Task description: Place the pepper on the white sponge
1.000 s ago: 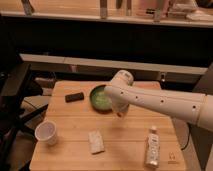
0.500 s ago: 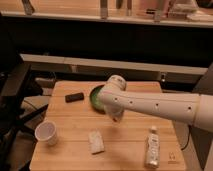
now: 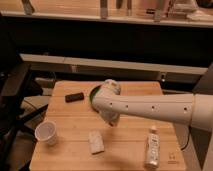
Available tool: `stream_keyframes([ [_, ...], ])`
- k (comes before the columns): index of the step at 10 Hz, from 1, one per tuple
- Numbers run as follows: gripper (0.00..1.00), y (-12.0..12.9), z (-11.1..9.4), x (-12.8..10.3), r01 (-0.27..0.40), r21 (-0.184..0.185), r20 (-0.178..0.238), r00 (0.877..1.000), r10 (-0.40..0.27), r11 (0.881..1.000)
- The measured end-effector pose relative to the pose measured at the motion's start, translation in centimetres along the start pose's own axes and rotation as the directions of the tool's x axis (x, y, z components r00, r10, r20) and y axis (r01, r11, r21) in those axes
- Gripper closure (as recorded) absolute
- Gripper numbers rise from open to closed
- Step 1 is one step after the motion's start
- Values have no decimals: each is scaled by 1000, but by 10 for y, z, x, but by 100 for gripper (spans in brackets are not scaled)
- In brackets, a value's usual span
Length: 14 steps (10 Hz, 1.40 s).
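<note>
I see the arm [image 3: 150, 106] reaching in from the right side over the wooden table [image 3: 65, 155]. The gripper [image 3: 114, 121] hangs down from its end, above the middle of the table. The jaws are closed. I cannot tell if something is between them, because the wrist covers them. I cannot find the pepper anywhere in the view. The white sponge [image 3: 96, 141] lies flat on the table near the jaws, a little to their left and closer to the camera, not touching them. Behind the jaws the green bowl [image 3: 93, 95] is half hidden by the arm. Left of it is a small black object [image 3: 74, 96]. The paper cup [image 3: 46, 132] stands well apart on the left, and the white bottle [image 3: 152, 148] is to the right.
</note>
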Motion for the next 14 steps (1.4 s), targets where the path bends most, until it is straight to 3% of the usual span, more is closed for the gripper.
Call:
stream_keyframes([
  [7,100,-8,11,-21,82,8,15,996,-82,997],
  [14,100,-18,18,-40,170,14,31,985,-170,985],
])
